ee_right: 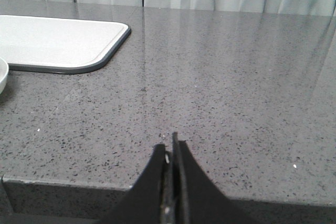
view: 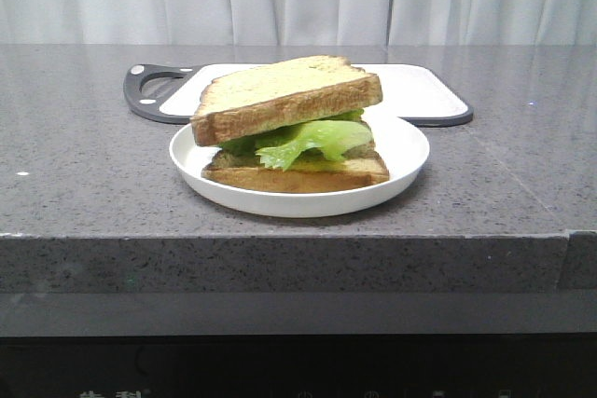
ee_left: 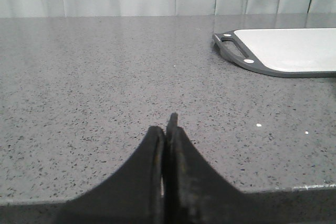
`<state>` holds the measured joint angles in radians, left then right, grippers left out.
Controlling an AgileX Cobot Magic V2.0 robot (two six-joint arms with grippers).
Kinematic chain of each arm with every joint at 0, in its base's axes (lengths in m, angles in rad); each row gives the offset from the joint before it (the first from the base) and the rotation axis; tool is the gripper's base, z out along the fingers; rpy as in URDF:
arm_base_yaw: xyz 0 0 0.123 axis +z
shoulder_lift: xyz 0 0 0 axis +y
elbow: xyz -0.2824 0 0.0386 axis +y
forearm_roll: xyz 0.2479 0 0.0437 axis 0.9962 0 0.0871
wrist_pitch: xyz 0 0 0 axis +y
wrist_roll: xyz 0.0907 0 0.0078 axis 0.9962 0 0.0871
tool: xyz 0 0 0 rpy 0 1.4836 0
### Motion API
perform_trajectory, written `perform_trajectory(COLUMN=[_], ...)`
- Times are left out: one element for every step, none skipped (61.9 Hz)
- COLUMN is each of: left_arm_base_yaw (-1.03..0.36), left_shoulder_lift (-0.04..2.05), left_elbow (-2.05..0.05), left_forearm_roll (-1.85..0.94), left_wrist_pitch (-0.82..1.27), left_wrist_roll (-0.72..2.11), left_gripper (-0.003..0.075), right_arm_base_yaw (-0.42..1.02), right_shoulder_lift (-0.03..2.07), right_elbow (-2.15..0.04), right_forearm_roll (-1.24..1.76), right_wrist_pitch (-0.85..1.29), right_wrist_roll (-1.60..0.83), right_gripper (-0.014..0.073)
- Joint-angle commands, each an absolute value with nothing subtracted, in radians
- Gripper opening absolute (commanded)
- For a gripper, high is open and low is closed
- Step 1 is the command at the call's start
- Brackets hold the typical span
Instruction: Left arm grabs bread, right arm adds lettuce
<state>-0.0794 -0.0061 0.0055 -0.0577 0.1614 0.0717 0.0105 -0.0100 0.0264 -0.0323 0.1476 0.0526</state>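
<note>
In the front view a white plate holds a stack: a bottom bread slice, the ruffled green lettuce on it, and a top bread slice with a dark brown crust lying tilted over the lettuce. Neither arm shows in the front view. My left gripper is shut and empty, low over the bare counter near its front edge. My right gripper is shut and empty, also over the counter's front edge. The plate's rim just shows in the right wrist view.
A white cutting board with a dark grey rim and handle lies behind the plate; it also shows in the left wrist view and the right wrist view. The speckled grey counter ends at a front edge. Curtains hang behind.
</note>
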Motion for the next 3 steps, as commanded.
perform_trajectory(left_arm_base_yaw=[-0.078,-0.078,-0.078], left_shoulder_lift=[-0.022,-0.022,-0.022], left_elbow=[0.011,0.011,0.011], left_forearm_roll=[-0.062,-0.062,-0.062], left_wrist_pitch=[0.077,0.077,0.077], left_wrist_roll=[0.062,0.062,0.062], left_gripper=[-0.0019,-0.0019,-0.0019], right_arm_base_yaw=[0.004,0.004,0.004], right_shoulder_lift=[-0.030,-0.030,-0.030], right_elbow=[0.023,0.023,0.023], right_forearm_roll=[-0.029,-0.029,-0.029], right_wrist_pitch=[0.061,0.061,0.061], right_wrist_roll=[0.053,0.053,0.053], right_gripper=[-0.0069,-0.0069,-0.0069])
